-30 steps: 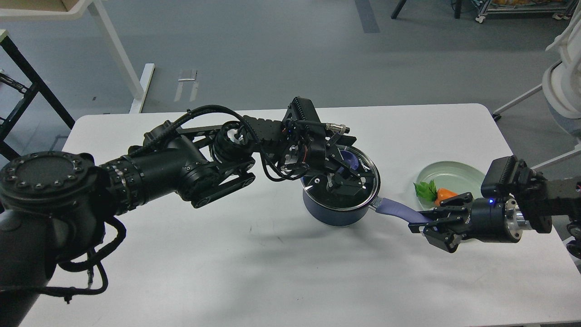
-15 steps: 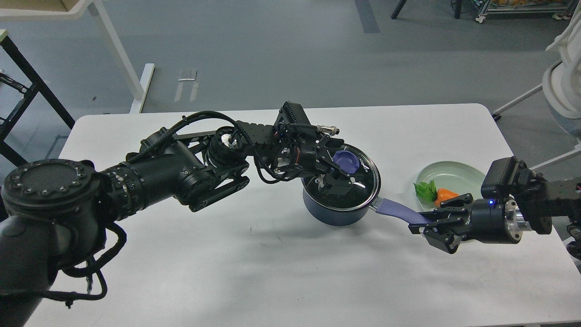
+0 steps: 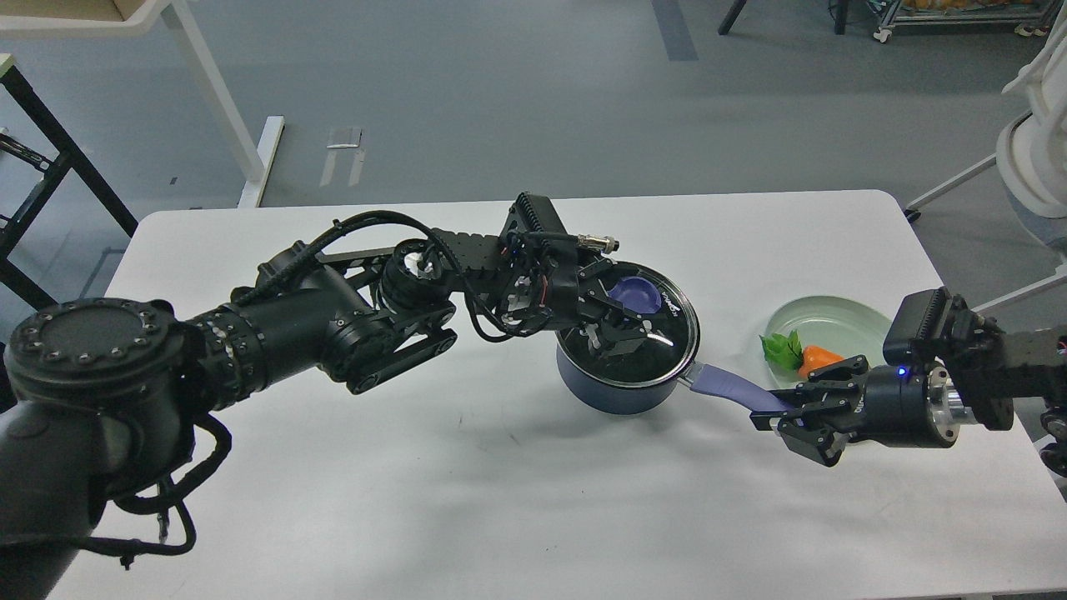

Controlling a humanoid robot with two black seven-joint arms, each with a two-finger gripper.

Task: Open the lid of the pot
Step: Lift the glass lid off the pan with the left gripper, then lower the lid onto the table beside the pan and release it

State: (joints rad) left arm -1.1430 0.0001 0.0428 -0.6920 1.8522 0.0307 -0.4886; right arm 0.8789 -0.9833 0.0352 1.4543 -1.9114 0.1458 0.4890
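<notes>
Single head view, downward over table

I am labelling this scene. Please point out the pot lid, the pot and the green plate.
pot lid [image 3: 667,321], head view, on its clear glass.
pot [image 3: 613,396], head view, on its blue outer wall.
green plate [image 3: 834,312], head view, on its bare surface.

White table, pot, green plate

Even, bright overhead light, sharp focus. Soft shadows on the white table under the arms; faint glare on the glass lid.
</notes>
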